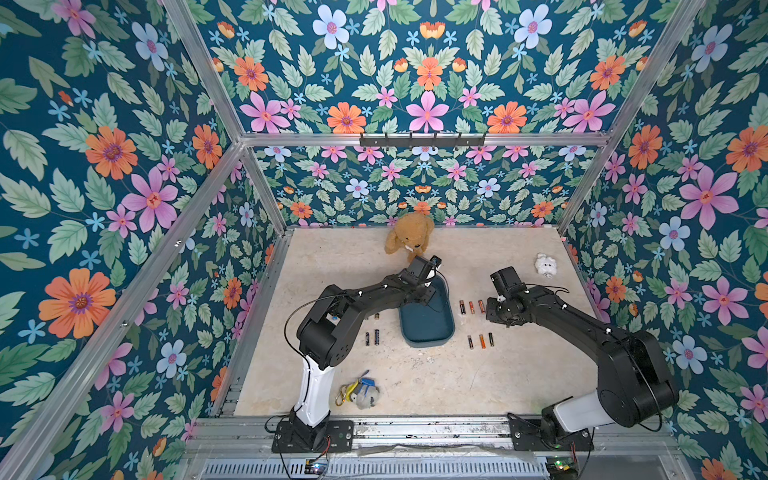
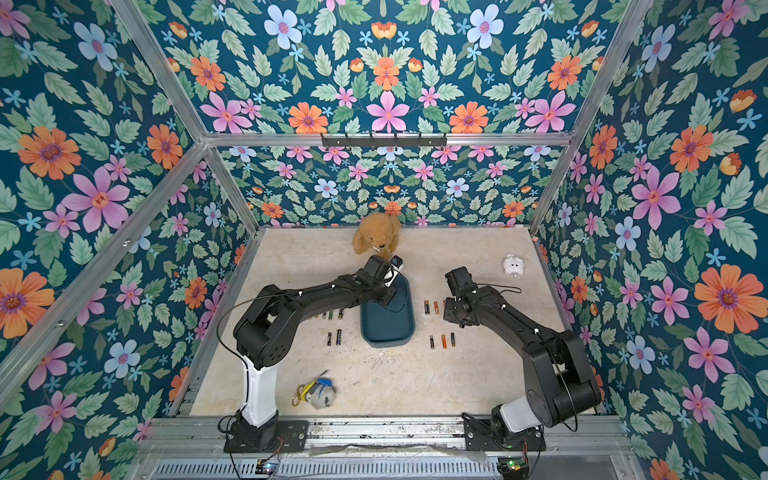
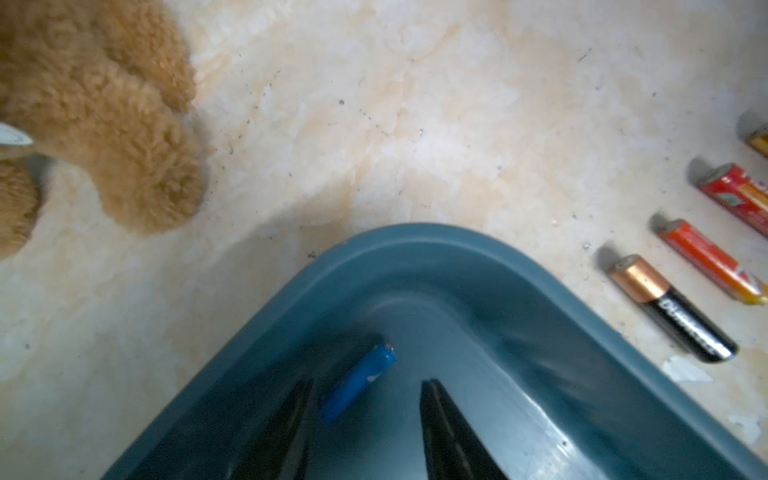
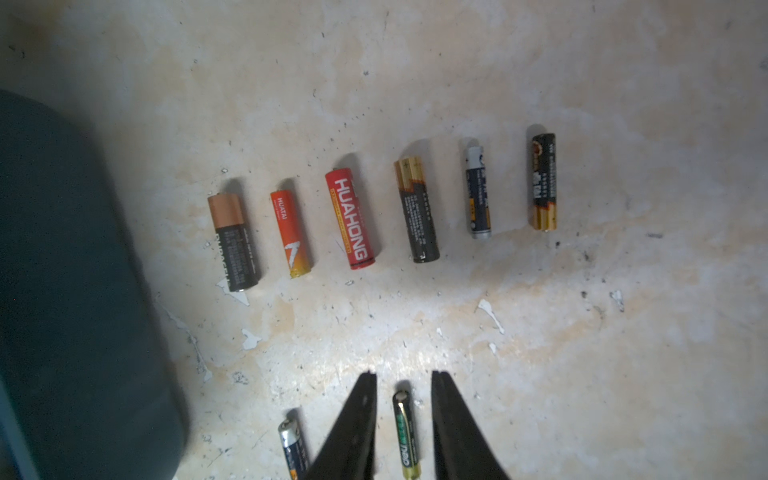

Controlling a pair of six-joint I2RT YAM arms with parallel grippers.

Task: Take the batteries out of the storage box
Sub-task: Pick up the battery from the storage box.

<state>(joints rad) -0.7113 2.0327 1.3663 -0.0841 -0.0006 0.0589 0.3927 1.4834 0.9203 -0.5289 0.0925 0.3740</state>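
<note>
Floral wallpaper all round, and a pale marbled tabletop (image 1: 436, 382) underneath. Dead centre sits the teal storage box (image 1: 428, 328). The left gripper (image 3: 370, 384) is down inside its far end, the end nearest the teddy bear (image 1: 409, 239). Its jaws are parted with nothing clamped. A blue battery (image 3: 357, 384) lies on the box floor between the fingers, close against one of them. It's the one cell I can see in the box, though the arm covers part of it.

Over to the right gripper (image 4: 404, 376), low over the table just right of the box. Its jaws are narrowly apart, and a green-and-black battery (image 4: 405, 432) lies between them with a sliver of gap on each side, so it isn't gripped. Beyond it, six batteries lie in a neat row: a copper-topped Duracell (image 4: 235, 243) nearest the box, then an orange battery (image 4: 290, 232), then a red Huahong battery (image 4: 351, 218). More cells (image 1: 372, 337) lie left of the box.
</note>
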